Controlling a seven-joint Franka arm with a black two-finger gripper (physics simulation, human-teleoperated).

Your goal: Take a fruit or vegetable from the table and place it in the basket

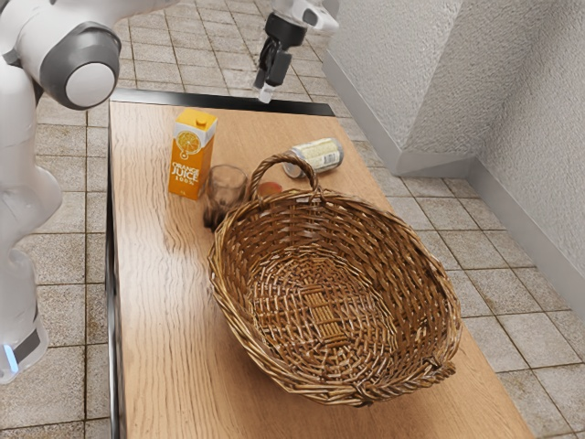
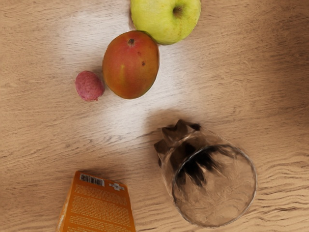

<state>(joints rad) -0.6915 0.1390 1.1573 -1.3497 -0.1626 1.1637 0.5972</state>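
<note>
Exterior view: The fingers (image 1: 266,93) were raised near the far end of the counter (image 1: 151,302); whether they were open or closed could not be told. The wicker basket (image 1: 402,247) stood nearer, with a reddish fruit (image 1: 271,188) just beyond its rim. The orange juice carton (image 1: 187,169) stood toward the exterior view's left, beside the drinking glass (image 1: 226,186); a can (image 1: 316,157) lay on its side toward the exterior view's right.

Wrist view: The candidate fruits were on the counter, outside the basket. The mango (image 2: 130,67) sat between the green apple (image 2: 161,21) and the lychee (image 2: 89,86), very close to both. The step in hand was judged to be selection and alignment. A mango grasp required centring, a finger line turned away from both neighbours, and vertical descent. Contact with the glass was the main hazard; transfer called for a lift above the basket's handle.
</note>
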